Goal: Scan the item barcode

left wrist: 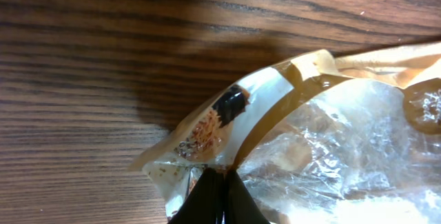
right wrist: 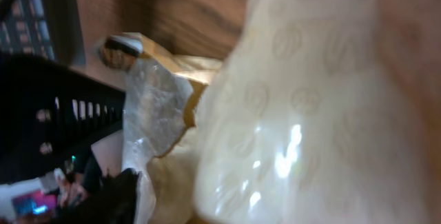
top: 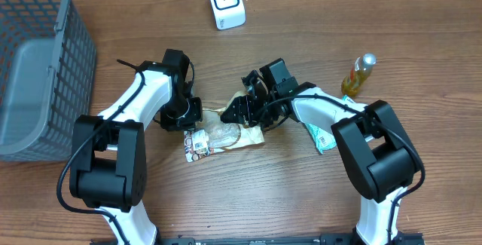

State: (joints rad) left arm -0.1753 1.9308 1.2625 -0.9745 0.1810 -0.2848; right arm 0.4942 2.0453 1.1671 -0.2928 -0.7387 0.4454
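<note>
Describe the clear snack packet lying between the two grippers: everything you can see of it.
The snack packet is a crinkled bag of clear, glossy plastic with tan borders, pale contents showing through it. A white label with print sits at its left end. It lies flat on the wooden table between the arms. The left gripper is shut on its edge. The right gripper is over its right end; whether it grips cannot be told.
</note>
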